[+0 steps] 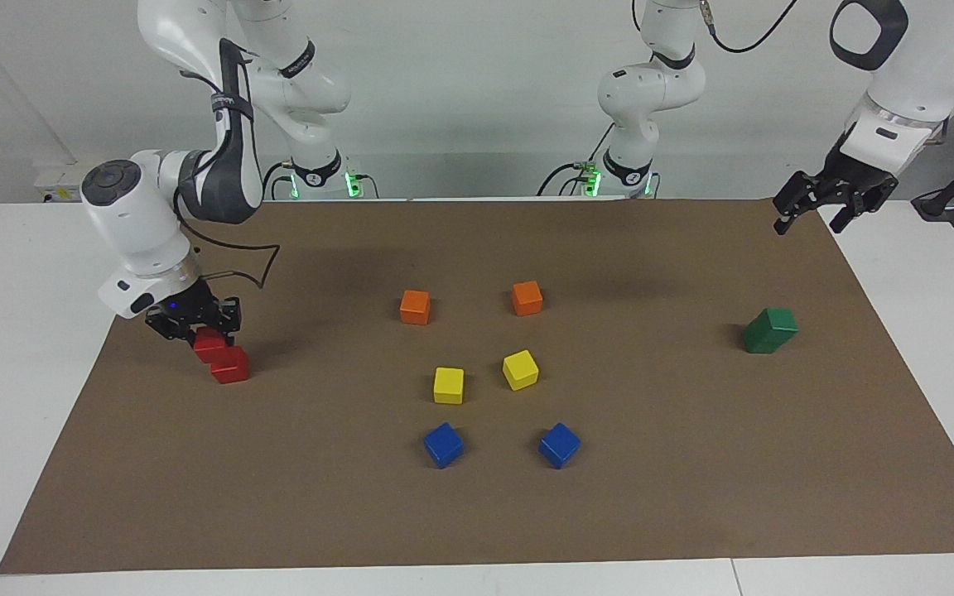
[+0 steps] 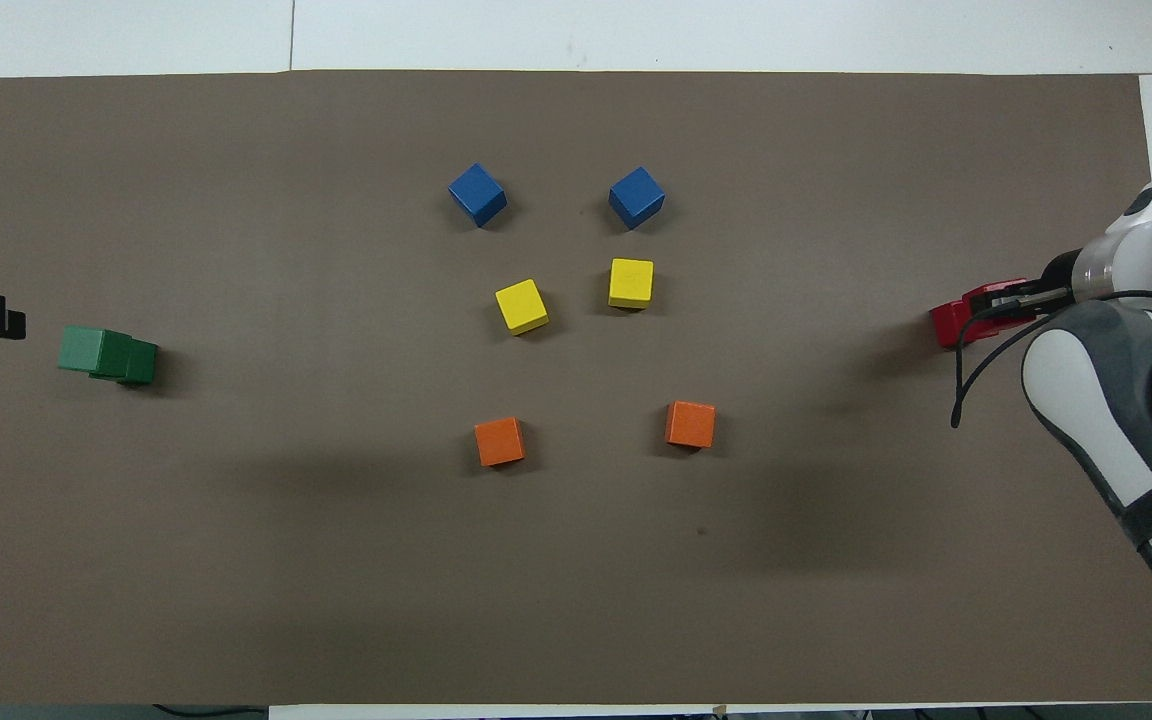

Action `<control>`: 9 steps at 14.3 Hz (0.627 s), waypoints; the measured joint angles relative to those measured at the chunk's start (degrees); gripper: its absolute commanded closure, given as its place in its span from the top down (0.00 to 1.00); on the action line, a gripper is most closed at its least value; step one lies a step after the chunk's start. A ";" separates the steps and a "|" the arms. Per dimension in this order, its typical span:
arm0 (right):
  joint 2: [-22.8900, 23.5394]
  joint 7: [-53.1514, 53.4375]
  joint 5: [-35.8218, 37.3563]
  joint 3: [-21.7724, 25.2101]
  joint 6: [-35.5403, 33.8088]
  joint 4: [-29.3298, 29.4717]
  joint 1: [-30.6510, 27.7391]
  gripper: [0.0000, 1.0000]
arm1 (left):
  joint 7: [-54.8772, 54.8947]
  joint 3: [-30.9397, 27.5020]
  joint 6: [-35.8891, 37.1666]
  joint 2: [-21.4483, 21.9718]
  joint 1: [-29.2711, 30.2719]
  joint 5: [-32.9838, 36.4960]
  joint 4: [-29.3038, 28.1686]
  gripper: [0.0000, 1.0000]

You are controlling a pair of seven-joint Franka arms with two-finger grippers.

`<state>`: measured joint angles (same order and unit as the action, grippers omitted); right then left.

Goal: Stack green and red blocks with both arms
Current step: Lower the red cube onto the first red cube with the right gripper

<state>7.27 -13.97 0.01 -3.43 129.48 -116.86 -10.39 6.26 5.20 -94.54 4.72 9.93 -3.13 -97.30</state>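
Note:
Two green blocks stand stacked near the left arm's end of the mat, the upper one set off-centre on the lower. My left gripper hangs open and empty, high over the mat's end nearest the left arm. At the right arm's end, my right gripper is shut on a red block. It holds this block against the top edge of the second red block, which lies on the mat. In the overhead view the right gripper partly hides the red blocks.
Two orange cubes, two yellow cubes and two blue cubes sit in pairs mid-mat. The brown mat covers most of the white table.

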 measured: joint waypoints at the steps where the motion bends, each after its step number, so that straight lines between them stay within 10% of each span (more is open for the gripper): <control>1: 0.04 0.00 -0.35 0.00 0.00 0.00 -0.19 0.00 | 0.00 0.12 1.43 0.00 0.00 0.00 0.57 1.00; 9: 0.34 -0.02 -0.61 0.01 1.74 -0.09 -1.36 0.00 | -0.15 0.75 4.26 0.00 -0.01 0.00 1.02 1.00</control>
<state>7.62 -13.98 -0.60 -3.42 131.22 -116.96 -11.75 6.11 5.94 -90.28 4.71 9.93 -3.13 -96.27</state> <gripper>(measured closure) 0.454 0.000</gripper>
